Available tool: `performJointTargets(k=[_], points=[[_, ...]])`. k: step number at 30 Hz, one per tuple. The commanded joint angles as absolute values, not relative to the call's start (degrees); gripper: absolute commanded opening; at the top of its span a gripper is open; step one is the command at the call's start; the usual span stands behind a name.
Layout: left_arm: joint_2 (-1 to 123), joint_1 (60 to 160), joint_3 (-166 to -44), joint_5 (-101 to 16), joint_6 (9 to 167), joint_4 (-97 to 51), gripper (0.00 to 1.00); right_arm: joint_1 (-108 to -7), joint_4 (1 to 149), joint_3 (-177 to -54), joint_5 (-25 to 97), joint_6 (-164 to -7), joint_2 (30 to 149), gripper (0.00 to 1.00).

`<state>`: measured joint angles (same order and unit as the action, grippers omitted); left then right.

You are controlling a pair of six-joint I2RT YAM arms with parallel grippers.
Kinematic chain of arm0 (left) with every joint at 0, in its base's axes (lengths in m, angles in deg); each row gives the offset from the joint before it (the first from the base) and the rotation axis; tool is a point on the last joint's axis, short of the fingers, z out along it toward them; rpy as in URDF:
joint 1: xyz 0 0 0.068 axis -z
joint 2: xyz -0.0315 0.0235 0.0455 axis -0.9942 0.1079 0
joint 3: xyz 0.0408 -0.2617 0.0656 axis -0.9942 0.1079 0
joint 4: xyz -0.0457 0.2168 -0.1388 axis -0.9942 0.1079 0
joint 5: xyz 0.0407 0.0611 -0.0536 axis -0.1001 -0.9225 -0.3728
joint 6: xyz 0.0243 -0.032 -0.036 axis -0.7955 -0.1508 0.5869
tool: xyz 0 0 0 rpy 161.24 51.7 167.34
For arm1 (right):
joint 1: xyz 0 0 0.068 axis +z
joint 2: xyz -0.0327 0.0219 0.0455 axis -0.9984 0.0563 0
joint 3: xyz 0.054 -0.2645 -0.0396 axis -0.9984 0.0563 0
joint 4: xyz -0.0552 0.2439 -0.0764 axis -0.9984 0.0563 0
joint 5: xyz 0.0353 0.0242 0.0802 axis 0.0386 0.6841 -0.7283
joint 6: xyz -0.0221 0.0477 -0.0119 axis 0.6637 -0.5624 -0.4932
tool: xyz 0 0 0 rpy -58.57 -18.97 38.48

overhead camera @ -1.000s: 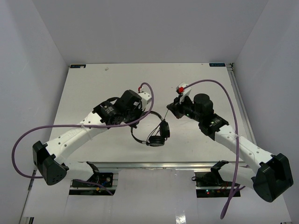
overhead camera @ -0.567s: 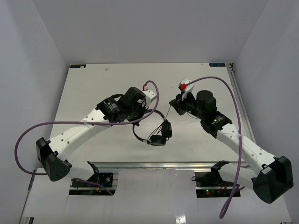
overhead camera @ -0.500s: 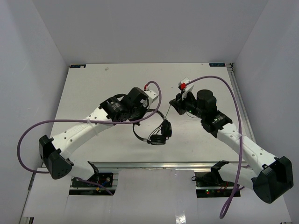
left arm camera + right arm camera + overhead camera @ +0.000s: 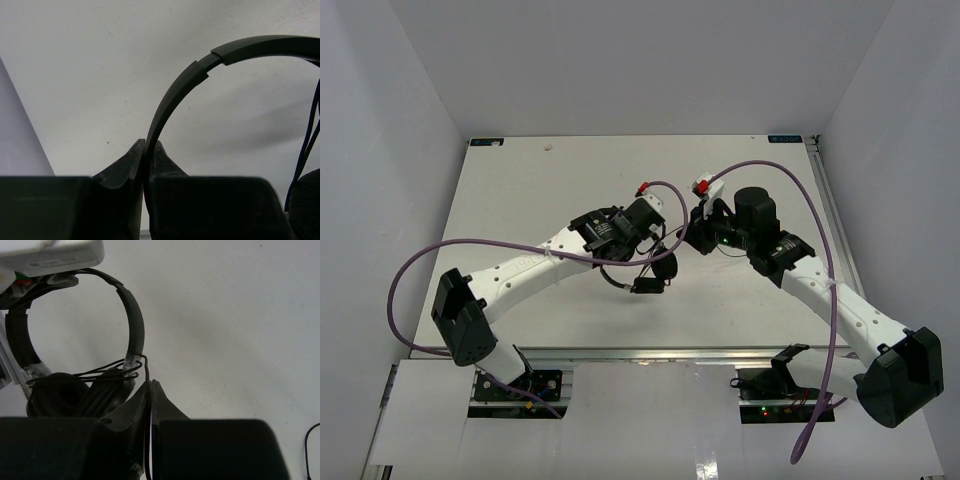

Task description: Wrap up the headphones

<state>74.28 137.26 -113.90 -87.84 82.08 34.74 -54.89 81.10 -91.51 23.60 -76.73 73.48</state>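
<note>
The black headphones are held above the table's middle, between both arms. My left gripper is shut on the thin headband, which arcs up and to the right from its tips; an earcup and the cord show at the right edge. My right gripper is shut on the thin black cord at its tips. Several turns of cord lie around the headband's lower end, just above an earcup.
Thick purple robot cables loop over both arms. The white table is walled at the back and sides, with a metal rail at the front edge. Another piece of black cord shows at the right wrist view's lower right.
</note>
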Motion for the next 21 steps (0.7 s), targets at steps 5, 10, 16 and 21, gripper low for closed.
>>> performJointTargets(k=[5,10,16,21], points=[[76.4,137.7,-113.9,-100.1,86.3,33.2,0.00,-55.0,74.2,-92.6,13.0,-82.1,74.6,0.08],[76.8,137.7,-115.8,-101.6,91.4,33.8,0.00,-54.6,66.8,-88.2,8.3,-86.3,73.8,0.08],[78.3,137.7,-117.8,-102.3,99.9,36.3,0.00,-53.5,58.9,-81.8,3.1,-91.1,72.2,0.09],[76.6,137.5,-116.3,-99.9,104.3,32.8,0.00,-50.7,53.2,-77.2,3.1,-94.3,70.5,0.11]])
